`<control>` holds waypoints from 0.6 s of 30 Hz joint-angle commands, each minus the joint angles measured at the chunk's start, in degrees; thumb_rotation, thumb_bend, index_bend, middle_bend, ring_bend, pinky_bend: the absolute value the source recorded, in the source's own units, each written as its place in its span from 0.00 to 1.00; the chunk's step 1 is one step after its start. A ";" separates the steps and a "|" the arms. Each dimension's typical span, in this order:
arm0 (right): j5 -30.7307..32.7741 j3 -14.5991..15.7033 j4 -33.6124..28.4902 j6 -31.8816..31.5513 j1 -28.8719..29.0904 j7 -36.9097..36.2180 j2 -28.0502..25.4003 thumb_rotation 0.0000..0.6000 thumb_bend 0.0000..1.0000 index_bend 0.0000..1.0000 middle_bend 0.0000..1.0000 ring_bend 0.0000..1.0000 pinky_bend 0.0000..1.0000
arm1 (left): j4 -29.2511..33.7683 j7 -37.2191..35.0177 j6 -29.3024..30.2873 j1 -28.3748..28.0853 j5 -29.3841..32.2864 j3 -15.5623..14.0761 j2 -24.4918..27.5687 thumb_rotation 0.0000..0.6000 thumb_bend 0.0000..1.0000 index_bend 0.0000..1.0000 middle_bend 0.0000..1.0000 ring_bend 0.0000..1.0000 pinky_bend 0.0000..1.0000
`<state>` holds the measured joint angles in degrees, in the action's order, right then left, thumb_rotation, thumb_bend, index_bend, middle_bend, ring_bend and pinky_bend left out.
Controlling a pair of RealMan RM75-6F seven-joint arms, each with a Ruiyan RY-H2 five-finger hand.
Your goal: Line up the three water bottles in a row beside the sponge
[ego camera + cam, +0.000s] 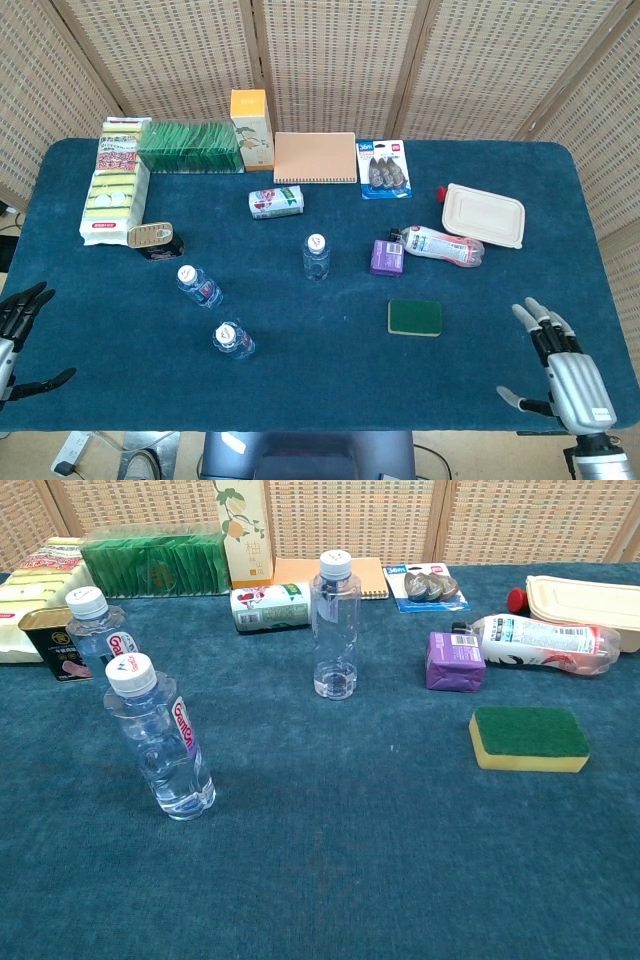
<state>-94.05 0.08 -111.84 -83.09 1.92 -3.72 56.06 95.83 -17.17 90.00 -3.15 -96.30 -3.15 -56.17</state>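
Observation:
Three clear water bottles with white caps stand upright on the blue table. One bottle [316, 257] [335, 625] has no label and stands mid-table. A labelled bottle [199, 286] [98, 633] stands further left, and another labelled bottle [233, 340] [160, 738] stands nearest the front. The green and yellow sponge [415, 318] [530, 738] lies flat to the right of them. My left hand [18, 338] hangs open off the table's front left edge. My right hand [562, 373] is open at the front right corner, fingers spread. Neither hand shows in the chest view.
Along the back lie sponge packs [113, 180], a green box [190, 146], an orange carton [251, 128], a notebook [315, 157] and a blister pack [384, 168]. Nearer are a tin [152, 238], a lying can [276, 202], a purple block [386, 257], a lying bottle [443, 245] and a lunch box [484, 215].

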 commanded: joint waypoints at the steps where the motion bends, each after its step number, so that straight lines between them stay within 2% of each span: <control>1: -0.09 -1.68 3.57 6.45 5.76 -9.45 -0.36 1.00 0.00 0.00 0.00 0.00 0.01 | 0.23 0.15 -0.08 -0.18 -0.16 0.09 0.01 1.00 0.06 0.00 0.00 0.00 0.01; 4: 0.23 -2.97 6.04 10.48 9.53 -15.76 -0.03 1.00 0.00 0.00 0.00 0.00 0.08 | 0.54 0.51 0.19 -0.15 -0.33 0.19 0.01 1.00 0.06 0.00 0.00 0.00 0.01; 6: 0.50 -4.41 8.55 15.70 14.33 -24.27 0.93 1.00 0.00 0.00 0.01 0.00 0.11 | 0.81 1.01 0.56 -0.01 -0.59 0.17 -0.02 1.00 0.06 0.00 0.00 0.00 0.01; 12: -1.51 -5.79 15.10 22.31 22.41 -39.32 3.34 1.00 0.00 0.02 0.05 0.03 0.16 | 1.39 2.08 0.37 0.00 -0.68 0.10 -0.18 1.00 0.06 0.00 0.00 0.00 0.01; 18: 0.57 -8.07 20.93 28.32 29.66 -43.99 8.58 1.00 0.00 0.02 0.06 0.03 0.16 | 2.21 3.66 -0.18 -0.24 -0.38 0.31 -0.39 1.00 0.06 0.00 0.00 0.00 0.01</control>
<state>-94.57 -6.35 -93.19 -57.71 28.51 -45.77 62.06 97.84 -13.82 90.02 -3.30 -96.85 -2.93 -56.46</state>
